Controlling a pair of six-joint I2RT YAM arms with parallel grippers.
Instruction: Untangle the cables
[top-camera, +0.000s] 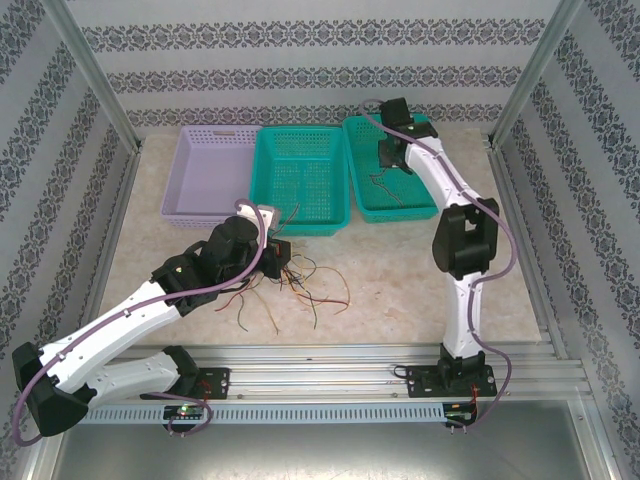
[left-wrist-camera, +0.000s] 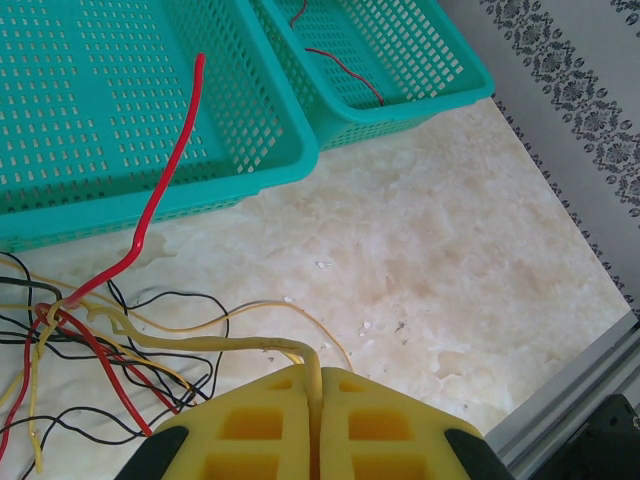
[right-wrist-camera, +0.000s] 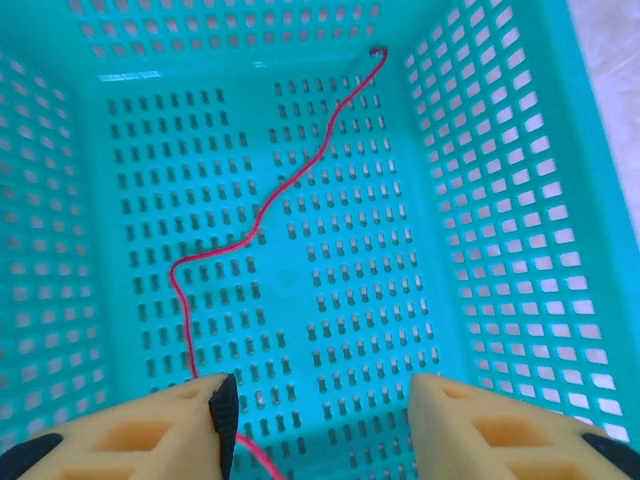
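Near edge: left hand (left-wrist-camera: 312, 392) pinched shut on a yellow cable (left-wrist-camera: 235, 345), likely to draw it clear of the tangled cables (top-camera: 290, 278) on the desk (left-wrist-camera: 430, 260), just before the middle basket (left-wrist-camera: 110, 200). Far right: right hand (right-wrist-camera: 325, 400) hangs with jaws parted over the right basket (right-wrist-camera: 520, 200); a red cable (right-wrist-camera: 290, 185) lies loose on its floor, apparently sorted apart there. No brand, label or writing readable.

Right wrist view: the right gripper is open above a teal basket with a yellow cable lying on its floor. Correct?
No. The cable on the floor of the teal basket is red, not yellow; the right wrist view shows it. The right gripper is open above it.
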